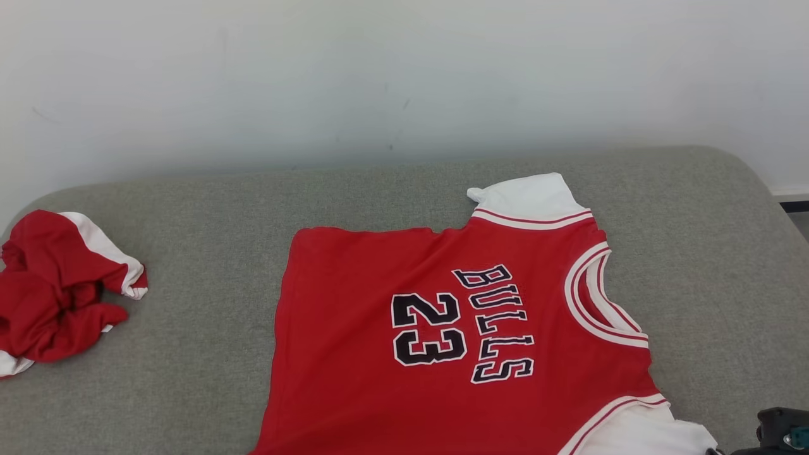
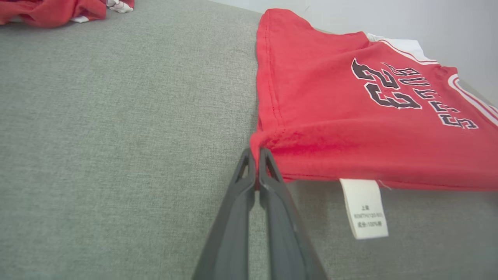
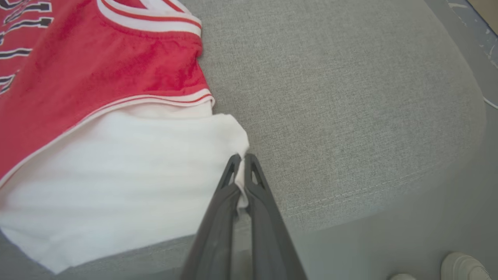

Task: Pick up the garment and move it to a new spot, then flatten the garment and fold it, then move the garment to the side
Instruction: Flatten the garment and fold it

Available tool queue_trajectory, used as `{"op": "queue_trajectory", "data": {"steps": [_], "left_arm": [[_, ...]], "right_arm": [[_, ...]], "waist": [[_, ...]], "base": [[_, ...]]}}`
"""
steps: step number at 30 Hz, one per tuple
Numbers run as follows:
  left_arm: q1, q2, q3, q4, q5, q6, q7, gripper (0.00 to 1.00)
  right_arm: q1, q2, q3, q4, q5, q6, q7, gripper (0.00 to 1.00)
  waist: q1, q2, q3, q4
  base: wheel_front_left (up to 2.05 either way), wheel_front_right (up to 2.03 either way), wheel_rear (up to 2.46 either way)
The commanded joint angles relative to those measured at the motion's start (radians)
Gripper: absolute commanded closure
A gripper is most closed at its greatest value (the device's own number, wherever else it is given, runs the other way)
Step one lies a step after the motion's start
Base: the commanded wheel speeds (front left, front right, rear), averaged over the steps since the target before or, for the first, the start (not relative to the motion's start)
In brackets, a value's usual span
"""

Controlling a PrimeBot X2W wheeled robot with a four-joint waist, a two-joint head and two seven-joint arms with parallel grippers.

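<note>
You are looking at a grey upholstered surface point(image 1: 189, 208) with rounded corners, backed by a plain white wall point(image 1: 379, 76). The jersey point(image 1: 442, 328), red with white trim and "BULLS 23" in dark letters, lies spread flat, front up, in the centre and lower right of the head view. Its collar points to the right of the frame and its hem to the left. At the far left edge of that view a crumpled red-and-white garment point(image 1: 57, 284) sits well apart from it. In the left wrist view your left gripper point(image 2: 256, 153) has its two dark fingers pinched together on the near hem corner point(image 2: 268, 136) of the jersey, where the red cloth bunches just above the tips. A white care label point(image 2: 364, 208) hangs below the near edge, to the right of the fingers. In the right wrist view your right gripper point(image 3: 242, 157) is clamped on the edge of the white sleeve point(image 3: 116, 175), with a sliver of white cloth between its tips. A pale shoe point(image 3: 463, 266) shows at the bottom right of that frame, beyond the cushion's edge.
</note>
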Motion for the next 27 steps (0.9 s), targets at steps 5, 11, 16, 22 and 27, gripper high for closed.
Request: {"op": "queue_trajectory", "data": {"steps": [5,11,16,22,27], "left_arm": [[0.015,0.011,-0.018,0.023,0.014,0.006,0.011,1.00],[0.024,0.016,-0.040,0.038,0.024,0.008,0.029,1.00],[0.026,0.014,-0.052,0.043,0.027,0.010,0.024,1.00],[0.002,0.008,-0.071,0.037,0.021,0.007,0.021,1.00],[-0.054,0.004,-0.090,-0.001,0.010,-0.002,0.037,1.00]], "right_arm": [[0.056,-0.005,0.001,-0.075,-0.039,-0.003,0.135,1.00],[0.071,-0.005,0.000,-0.117,-0.047,-0.003,0.175,1.00],[0.099,-0.005,0.004,-0.144,-0.038,-0.003,0.266,1.00],[0.072,-0.004,0.014,-0.207,-0.038,-0.003,0.279,1.00],[-0.021,-0.004,0.054,-0.201,-0.043,-0.003,0.223,1.00]], "waist": [[0.0000,0.0000,-0.005,0.009],[0.0000,0.0000,-0.005,0.015],[0.0000,0.0000,-0.005,0.024],[0.0000,0.0000,0.003,0.024],[0.0000,0.0000,0.025,0.024]], "base": [[0.00,0.00,0.00],[0.00,0.00,0.00],[0.00,0.00,0.00],[0.00,0.00,0.00],[0.00,0.00,0.00]]}}
